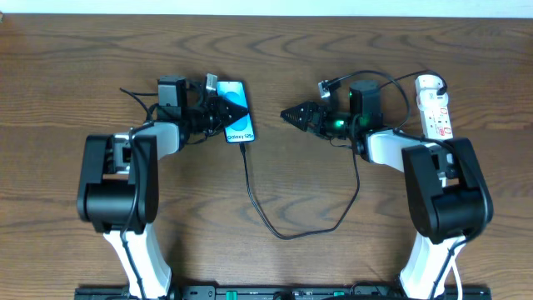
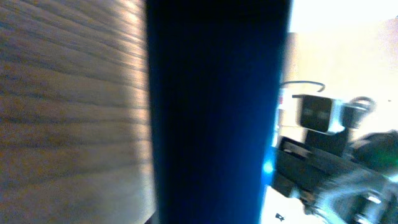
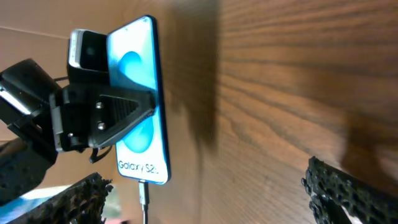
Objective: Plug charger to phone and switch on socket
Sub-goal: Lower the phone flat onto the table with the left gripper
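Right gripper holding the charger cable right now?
No: the right gripper is open, only bare table between its fingers, while the charger meets the bottom edge of the phone.

Both arms are rocking the same look here. The left arm (image 1: pixel 125 179) and right arm (image 1: pixel 441 187) are showing chunky matte-black joint housings with glossy white links in between. A green light (image 1: pixel 337 125) is glowing on the right wrist, and thin black cables (image 1: pixel 391 79) are looping off it. The right gripper (image 1: pixel 289 115) is sporting bumpy black finger pads (image 3: pixel 348 190). The left gripper (image 1: pixel 225 112) is showing a black triangular finger plate (image 3: pixel 121 115) with what are probably two small screws, but it's blurry.
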`<state>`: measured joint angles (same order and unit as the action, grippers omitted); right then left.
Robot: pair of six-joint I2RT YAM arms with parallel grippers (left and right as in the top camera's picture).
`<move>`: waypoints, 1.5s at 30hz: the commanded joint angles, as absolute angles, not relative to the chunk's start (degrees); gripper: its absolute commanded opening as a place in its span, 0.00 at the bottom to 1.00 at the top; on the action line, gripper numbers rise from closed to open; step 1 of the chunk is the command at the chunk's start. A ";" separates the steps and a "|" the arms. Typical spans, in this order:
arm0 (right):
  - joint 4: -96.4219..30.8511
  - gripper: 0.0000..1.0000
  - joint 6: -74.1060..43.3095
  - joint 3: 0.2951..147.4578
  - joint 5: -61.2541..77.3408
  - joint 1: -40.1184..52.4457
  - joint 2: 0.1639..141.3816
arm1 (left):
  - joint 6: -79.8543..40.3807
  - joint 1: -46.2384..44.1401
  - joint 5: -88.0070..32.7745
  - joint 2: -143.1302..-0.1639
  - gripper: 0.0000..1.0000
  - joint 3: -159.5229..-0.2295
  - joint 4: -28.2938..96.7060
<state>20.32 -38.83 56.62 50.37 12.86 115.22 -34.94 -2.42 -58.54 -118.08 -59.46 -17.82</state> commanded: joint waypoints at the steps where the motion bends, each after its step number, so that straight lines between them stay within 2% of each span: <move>1: 17.56 0.99 -31.73 57.14 45.89 12.69 111.22 | -32.64 -2.24 -60.03 -123.52 0.07 -62.78 -17.85; 6: 10.04 0.99 -26.74 57.28 41.76 12.69 108.14 | -33.04 -2.24 -61.82 -128.09 0.07 -65.19 -17.91; 13: 4.08 0.99 -23.46 57.28 39.09 12.73 105.21 | -32.99 -2.22 -57.43 -128.14 0.07 -65.17 -16.29; 16: 3.16 0.99 -23.00 57.28 39.11 12.73 104.40 | -32.99 -2.22 -54.15 -128.14 0.17 -65.17 -12.82; 22: -0.49 0.99 -21.19 57.28 36.73 12.80 102.59 | -32.99 -2.22 -51.53 -128.14 0.48 -65.17 -9.15; 25: -3.53 0.99 -20.49 57.30 34.13 12.84 101.43 | -33.01 -2.22 -49.23 -128.03 0.71 -65.19 -6.94; 26: -4.80 0.99 -20.49 57.30 32.95 12.84 100.95 | -33.01 -2.22 -47.99 -127.92 0.76 -65.19 -5.61; 34: -11.03 0.99 -18.11 57.32 27.44 12.84 96.92 | -32.32 -2.22 -36.34 -125.93 0.90 -65.76 5.72; 40: -14.76 0.99 -16.38 57.32 23.79 12.84 92.40 | -27.40 -2.22 -21.52 -121.84 0.92 -69.41 20.03; 45: -16.25 0.99 -16.16 57.32 22.96 12.84 90.19 | -26.52 -2.22 -15.62 -120.42 0.92 -72.36 26.50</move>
